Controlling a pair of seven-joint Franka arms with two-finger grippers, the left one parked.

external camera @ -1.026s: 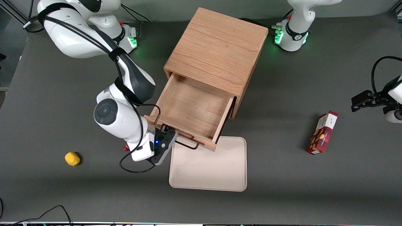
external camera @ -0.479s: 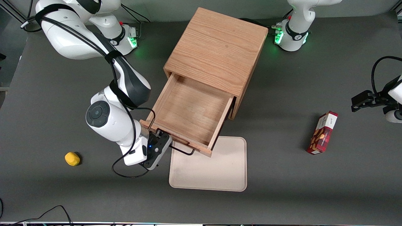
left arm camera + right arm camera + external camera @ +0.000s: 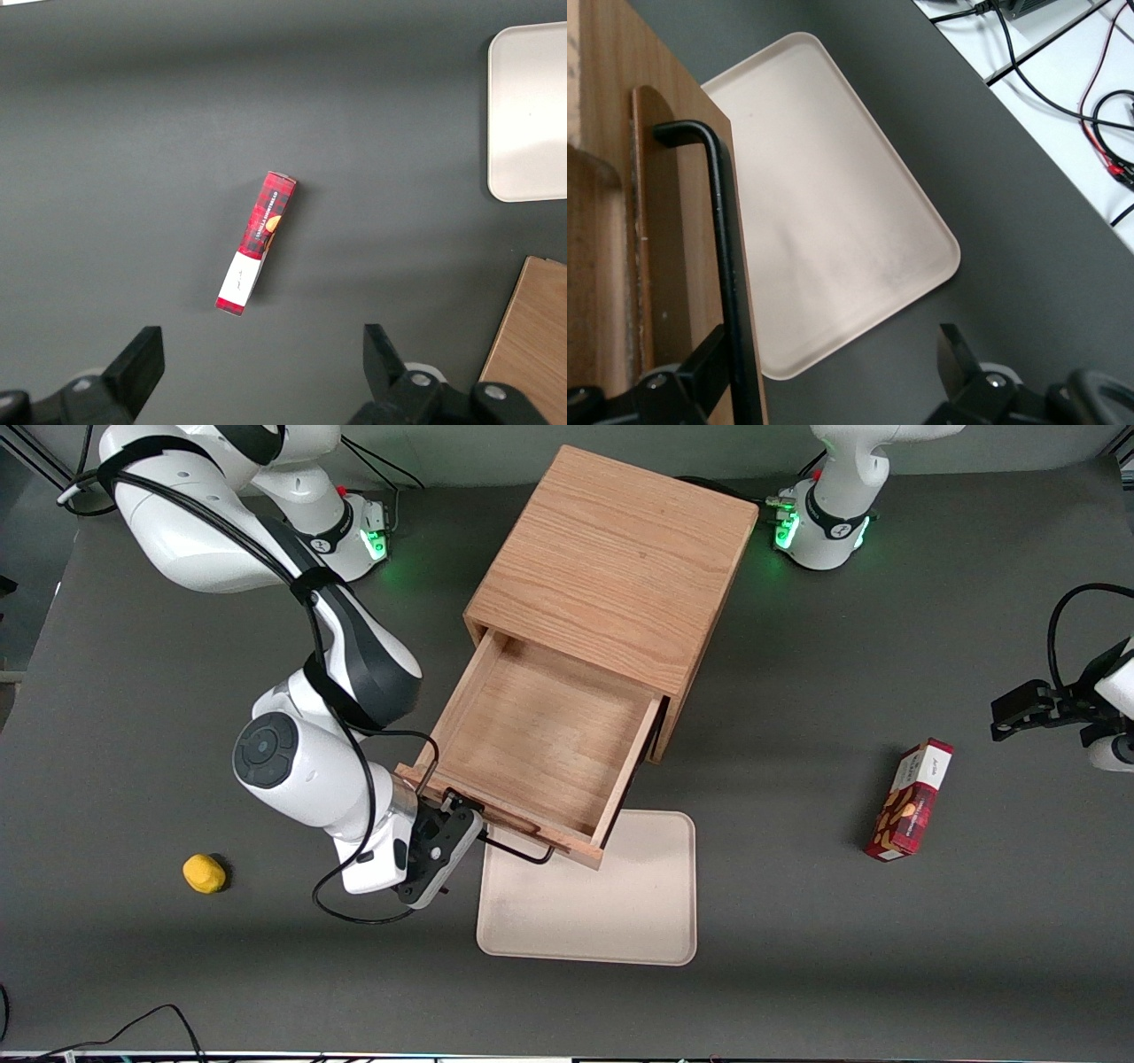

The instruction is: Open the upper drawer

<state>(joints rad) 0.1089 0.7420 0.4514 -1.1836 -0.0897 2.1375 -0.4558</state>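
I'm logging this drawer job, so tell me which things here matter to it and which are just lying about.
Job:
light-wood upper drawer, pulled out
its thin black wire handle
gripper, open at that handle

Lying about:
beige rectangular tray
red snack box
small yellow lump

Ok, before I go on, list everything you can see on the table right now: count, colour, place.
Oak box cabinet: one, light brown wood, mid-table.
Upper drawer, shallow light-wood tray: one, pulled well out of the cabinet, nothing in it.
Thin black wire handle: one, on the drawer's front.
Flat rectangular plastic tray: one, cream, on the table in front of the cabinet, partly under the open drawer.
Red patterned carton: one, toward the parked arm's end.
Small yellow lump: one, toward the working arm's end.
Right arm's tool: one, black, open, at the handle's end; one finger touches or nearly touches the bar, the other is clear of it.
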